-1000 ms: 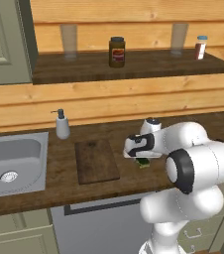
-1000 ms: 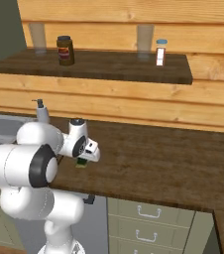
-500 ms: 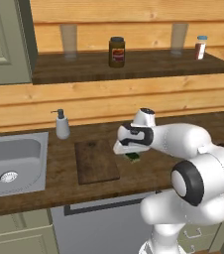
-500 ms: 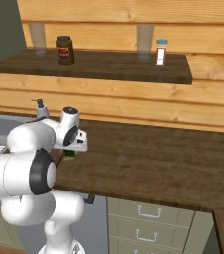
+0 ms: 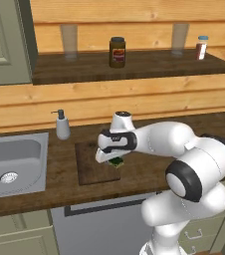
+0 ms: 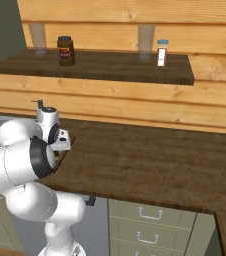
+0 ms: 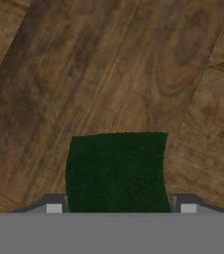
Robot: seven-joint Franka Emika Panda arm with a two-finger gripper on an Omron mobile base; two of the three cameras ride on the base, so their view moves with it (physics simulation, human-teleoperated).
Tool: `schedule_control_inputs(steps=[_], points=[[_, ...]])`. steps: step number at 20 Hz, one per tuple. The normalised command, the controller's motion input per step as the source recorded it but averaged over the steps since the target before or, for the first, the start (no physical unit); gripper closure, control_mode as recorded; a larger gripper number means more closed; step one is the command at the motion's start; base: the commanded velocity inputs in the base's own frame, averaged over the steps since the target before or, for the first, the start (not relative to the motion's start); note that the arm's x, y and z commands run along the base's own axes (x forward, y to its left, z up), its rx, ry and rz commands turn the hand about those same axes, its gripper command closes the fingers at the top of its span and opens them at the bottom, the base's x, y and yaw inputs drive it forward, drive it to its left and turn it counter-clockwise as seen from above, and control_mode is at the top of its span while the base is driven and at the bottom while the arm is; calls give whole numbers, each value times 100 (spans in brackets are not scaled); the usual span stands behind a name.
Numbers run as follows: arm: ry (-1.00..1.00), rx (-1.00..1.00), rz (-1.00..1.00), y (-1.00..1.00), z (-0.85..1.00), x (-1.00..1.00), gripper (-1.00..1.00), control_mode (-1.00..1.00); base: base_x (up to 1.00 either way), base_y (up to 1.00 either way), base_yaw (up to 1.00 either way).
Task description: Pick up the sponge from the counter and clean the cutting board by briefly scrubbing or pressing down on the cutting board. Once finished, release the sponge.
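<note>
A white robot arm reaches left across a dark wooden counter (image 5: 154, 172), its pincer (image 5: 115, 160) closed on the sponge (image 5: 116, 162), which it holds just over the right edge of the cutting board (image 5: 90, 164). From the left base camera the sponge shows as a small green and yellow block tucked under the hand, low over the board; whether it presses on the wood cannot be told. Seen along the hand, the sponge (image 7: 116, 171) presents its dark green face between the two finger tips (image 7: 52, 206), one on each side, with the worn grain of the board (image 7: 109, 69) beneath it (the board lies slanted in this view). A steel sink (image 5: 12, 164) is set into the counter to the left of the board, and a soap dispenser (image 5: 61, 125) stands behind it near the wall. On the wall shelf (image 5: 134, 64) above stand a dark jar (image 5: 117, 52) and a small shaker (image 5: 201, 47)
</note>
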Motion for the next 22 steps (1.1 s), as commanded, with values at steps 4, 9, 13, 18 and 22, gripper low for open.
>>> schedule_control_inputs(steps=[4, 9, 13, 18, 22], points=[[0, 2, 9, 0, -21, -3, 100, -100, 0, 0, 0], [0, 0, 8, 0, -33, 0, 100, -100, 0, 0, 0], [0, 2, 2, 9, -19, 0, 100, -100, 0, 0, 0], [-4, 2, 0, 19, -12, 0, 100, -100, 0, 0, 0], [-2, 3, 0, 9, -18, 0, 100, -100, 0, 0, 0]])
